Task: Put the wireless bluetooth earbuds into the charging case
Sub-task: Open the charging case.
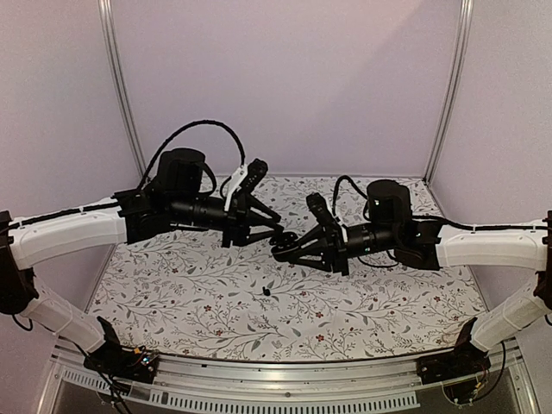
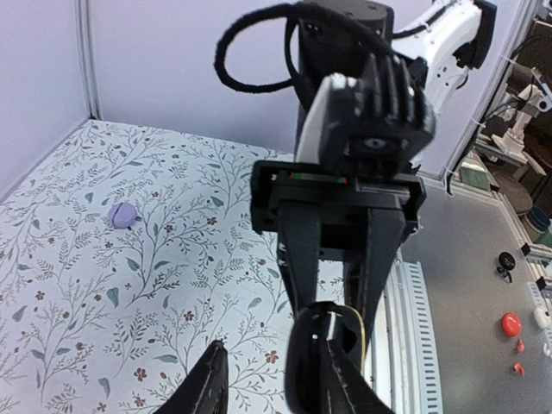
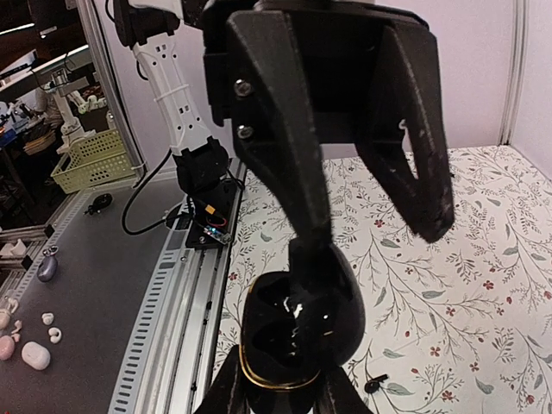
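The charging case (image 3: 289,341), black with a gold rim, stands open above the cloth, and my right gripper (image 3: 285,384) is shut on its base. In the top view the case (image 1: 285,244) hangs at mid-table between both arms. My left gripper (image 3: 379,250) comes in from above with its jaws apart: one finger (image 3: 321,259) rests against the case's lid and inner edge, while the other hangs free to the side. One tiny black earbud (image 3: 373,382) lies on the cloth below, seen from above as a dark earbud (image 1: 266,291). The case's wells are dark, and their contents cannot be made out.
A small lavender piece (image 2: 122,215) lies on the patterned cloth (image 1: 172,285) toward the back right. The aluminium rail (image 1: 285,379) runs along the near edge. Pale walls close in the back and sides. Beyond the rail a grey bench carries a yellow basket (image 3: 90,159) and small bits.
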